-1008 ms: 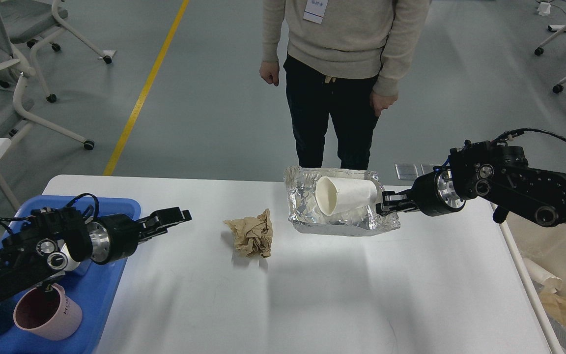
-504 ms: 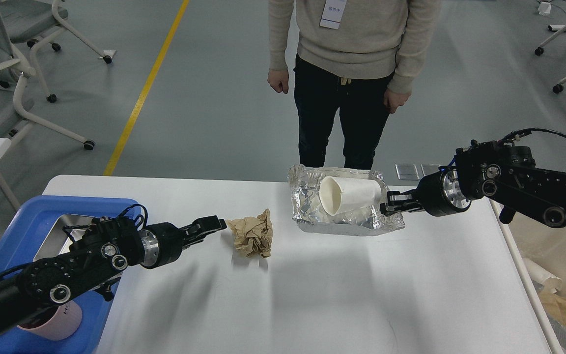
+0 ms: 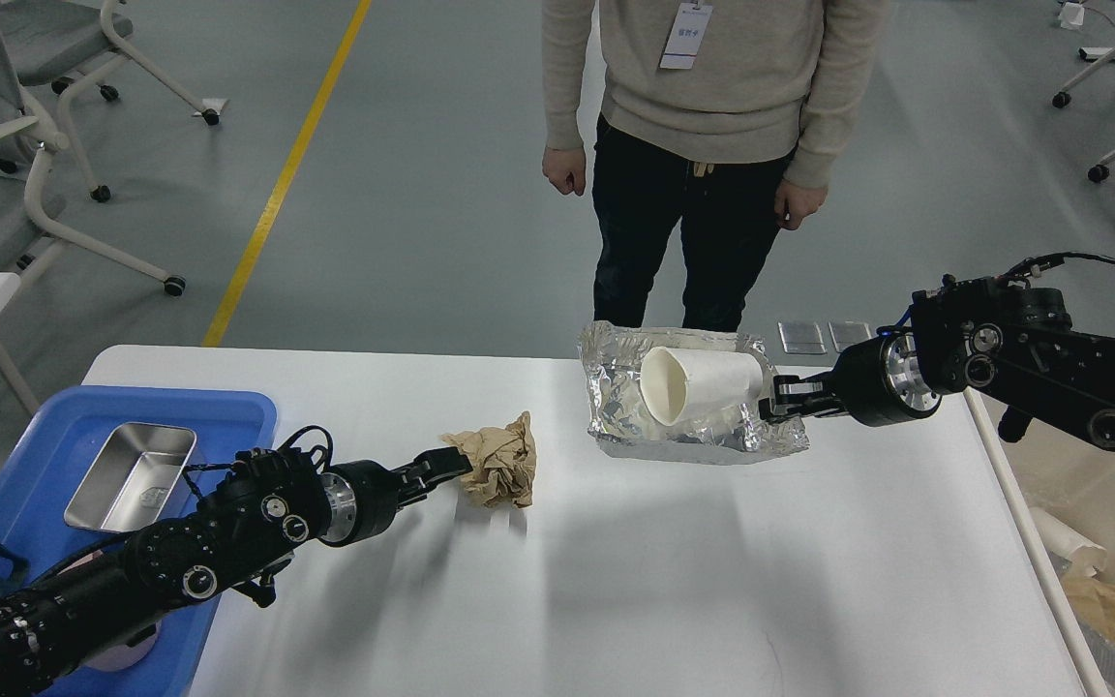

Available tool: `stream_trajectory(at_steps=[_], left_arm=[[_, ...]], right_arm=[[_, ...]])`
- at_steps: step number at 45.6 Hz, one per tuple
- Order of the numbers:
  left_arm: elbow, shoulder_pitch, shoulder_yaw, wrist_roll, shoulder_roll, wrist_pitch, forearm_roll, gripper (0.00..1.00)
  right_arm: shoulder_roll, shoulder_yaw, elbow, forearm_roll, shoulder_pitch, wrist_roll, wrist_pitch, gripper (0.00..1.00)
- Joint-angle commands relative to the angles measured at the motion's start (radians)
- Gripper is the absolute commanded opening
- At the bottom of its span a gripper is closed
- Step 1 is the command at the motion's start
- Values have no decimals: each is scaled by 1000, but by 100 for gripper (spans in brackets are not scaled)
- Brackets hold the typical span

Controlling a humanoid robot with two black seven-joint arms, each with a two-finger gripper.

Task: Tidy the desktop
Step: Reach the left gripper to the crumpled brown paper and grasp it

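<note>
The white desktop [image 3: 712, 581] bears a crumpled ball of brown paper [image 3: 501, 470] near its middle. My left gripper [image 3: 449, 466] reaches in low from the left, its tip at the paper's left edge; the fingers are too dark and end-on to tell apart. A crinkled foil tray [image 3: 616, 416] with a white paper cup [image 3: 703, 382] lying on its side in it hangs tilted well above the desktop. My right gripper [image 3: 778, 399] is shut on the foil tray's right rim.
A blue tray [image 3: 228, 414] at the left edge holds a small metal pan [image 3: 132, 476]. A person [image 3: 712, 145] stands just beyond the far edge. A beige bin [image 3: 1114, 523] with trash sits off the right edge. Office chairs [image 3: 6, 126] stand at the back left.
My left arm swung right from over the blue tray to the brown paper, uncovering the metal pan. My right gripper carried the foil tray and cup slightly right. The person stepped right.
</note>
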Motion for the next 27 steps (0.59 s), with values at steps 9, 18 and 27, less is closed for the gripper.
stream_trajectory(at_steps=[9,18,27], left_arm=[[71,4,1,-41,-95,1,-2,77],[94,7,4,-41,-122,3,-2,77],[120,9,4,-42,-128,23,-1,77]], right_arm=[[13,1,-2,0,0,-2,-3,0],[9,1,0,0,0,-2,-3,0],[6,5,0,0,0,-2,-3,0]])
